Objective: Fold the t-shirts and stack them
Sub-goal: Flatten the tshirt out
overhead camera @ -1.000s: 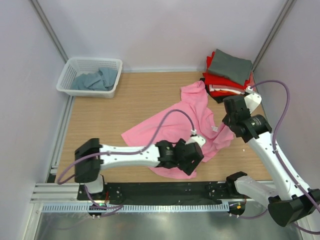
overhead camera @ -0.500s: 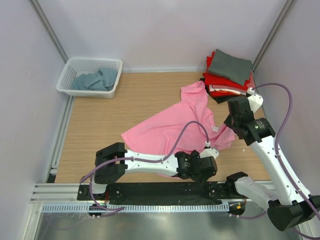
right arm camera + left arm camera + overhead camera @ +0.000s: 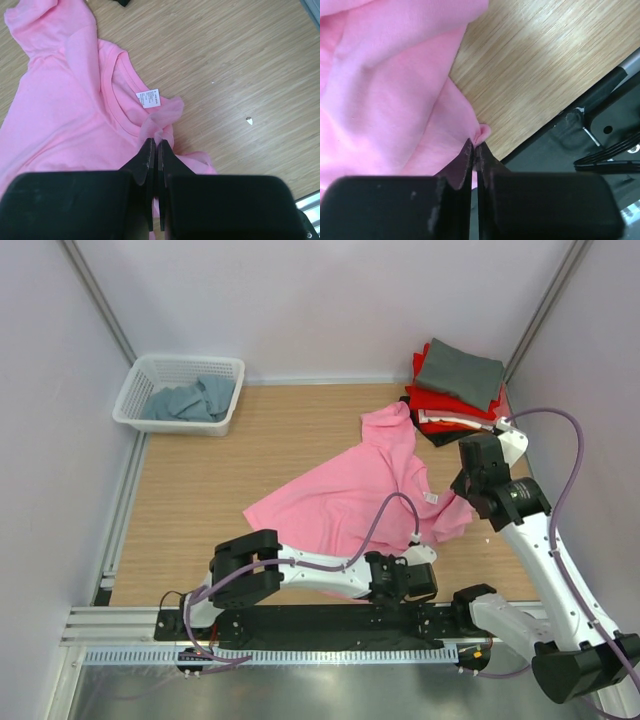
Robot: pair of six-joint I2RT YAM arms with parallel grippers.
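A pink t-shirt (image 3: 340, 495) lies spread and rumpled across the wooden table (image 3: 250, 440). My left gripper (image 3: 425, 582) is low at the table's near edge, and its jaws (image 3: 476, 145) are shut on a small fold of the pink t-shirt's hem (image 3: 483, 132). My right gripper (image 3: 458, 502) hangs over the shirt's right side. Its jaws (image 3: 155, 144) are shut on a bunch of pink cloth beside the collar, just below the white label (image 3: 148, 98). Folded t-shirts are stacked at the back right, a grey one (image 3: 460, 370) on top of a red one (image 3: 440, 400) and a black one (image 3: 437, 433).
A white lattice basket (image 3: 135, 390) stands at the back left with a grey-blue shirt (image 3: 190, 400) in it. The black base rail (image 3: 600, 125) runs close beside the left gripper along the table's near edge. Walls close in the table on three sides.
My left arm has swept right along the near edge of the pink shirt, and its jaws have closed on the hem. The right arm has barely moved.
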